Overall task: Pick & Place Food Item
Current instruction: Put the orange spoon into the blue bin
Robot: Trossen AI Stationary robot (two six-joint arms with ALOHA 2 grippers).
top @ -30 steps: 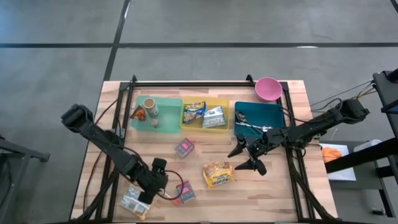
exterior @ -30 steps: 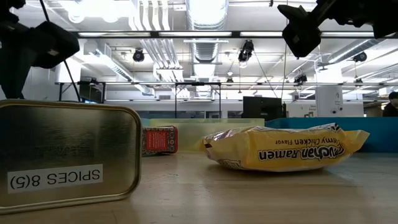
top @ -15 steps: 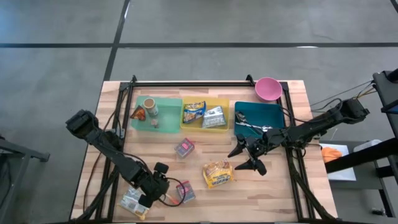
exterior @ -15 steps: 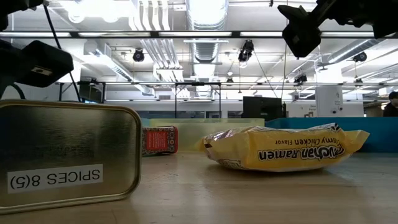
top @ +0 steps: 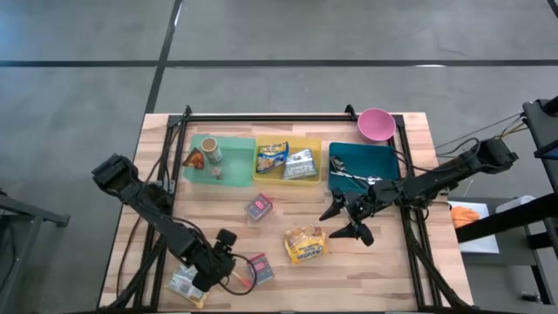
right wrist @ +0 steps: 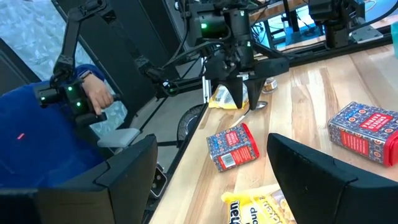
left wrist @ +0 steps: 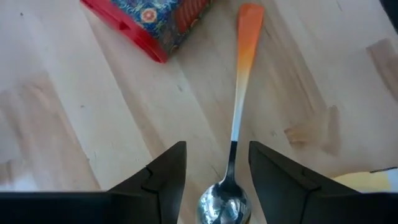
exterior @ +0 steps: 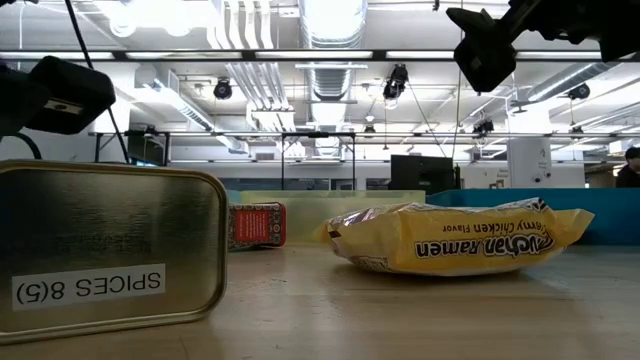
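The left gripper (left wrist: 214, 180) stands half open, its fingers straddling the spoon (left wrist: 236, 124) that lies flat on the table (top: 384, 262) beside a red box (left wrist: 158, 22). It holds nothing. The right gripper (top: 347, 220) hangs wide open and empty near the ramen packet (top: 305, 244).

Bright, even light reaches me from ceiling strips (exterior: 330, 15) glaring white at the low view's top. Shadows under my arms stay soft. The near tin (exterior: 105, 250) looks slightly blurred.
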